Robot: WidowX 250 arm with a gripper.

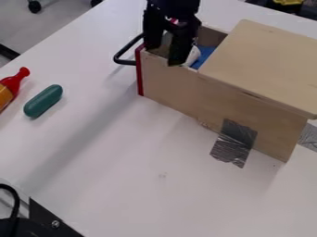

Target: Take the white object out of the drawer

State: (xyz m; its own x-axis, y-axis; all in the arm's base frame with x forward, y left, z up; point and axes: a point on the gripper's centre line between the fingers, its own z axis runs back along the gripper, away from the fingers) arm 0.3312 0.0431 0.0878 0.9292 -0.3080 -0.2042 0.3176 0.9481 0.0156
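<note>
On the white tabletop, the open drawer is containing the white object, awaiting removal; the gripper is open.

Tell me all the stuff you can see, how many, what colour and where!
Box: one, light wood, right side
Drawer: one, wood with red front, pulled out at the box's left end
Handle: one, black, on the drawer's front
White object: one, in the drawer, beside the claw
Blue thing: one, in the drawer
Tape: two pieces, silver, low on the box and at the right edge
Capsule shape: one, green, left
Bottle shape: one, red and orange, left edge
Table: one, white, under everything
Wheels: two, dark, top left
Yellow thing: one, top right
Claw: one, black, at the drawer
</note>
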